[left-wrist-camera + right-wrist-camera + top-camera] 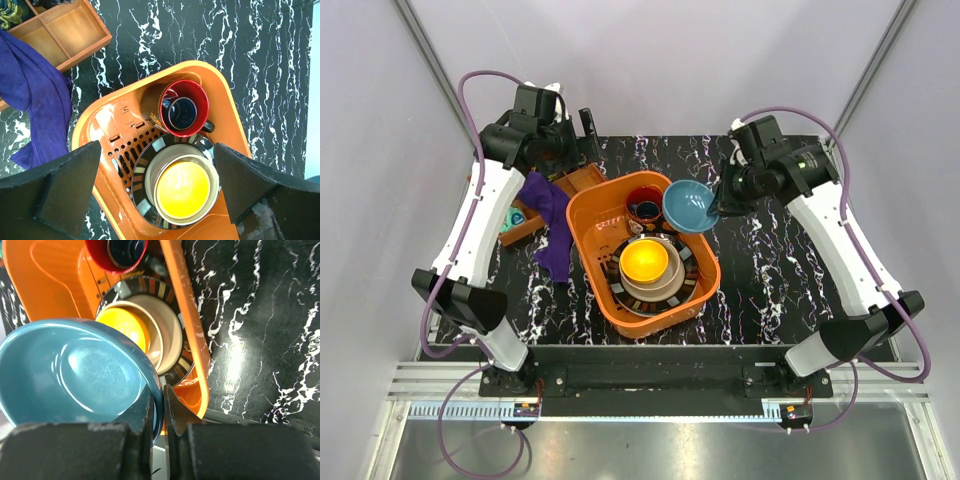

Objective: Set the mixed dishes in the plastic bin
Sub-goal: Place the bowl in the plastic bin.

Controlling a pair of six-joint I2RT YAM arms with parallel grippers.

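The orange plastic bin (597, 205) sits mid-table. Inside it, an orange-yellow bowl (645, 262) rests in a beige bowl (665, 283) on a dark striped-rim plate (687, 262), and a red mug (645, 204) stands behind them. My right gripper (719, 205) is shut on the rim of a light blue dish (689, 205), holding it tilted over the bin's far right corner. In the right wrist view the right gripper (159, 407) pinches that dish (75, 375) above the bin (50, 285). My left gripper (156, 150) hangs open high over the bin (225, 95), with nothing between its fingers.
A brown compartment tray (65, 35) lies left of the bin, with a purple cloth (30, 100) draped over its near edge. A teal toy (517, 215) sits in the tray. Bare black marbled tabletop (780, 270) lies to the right of the bin.
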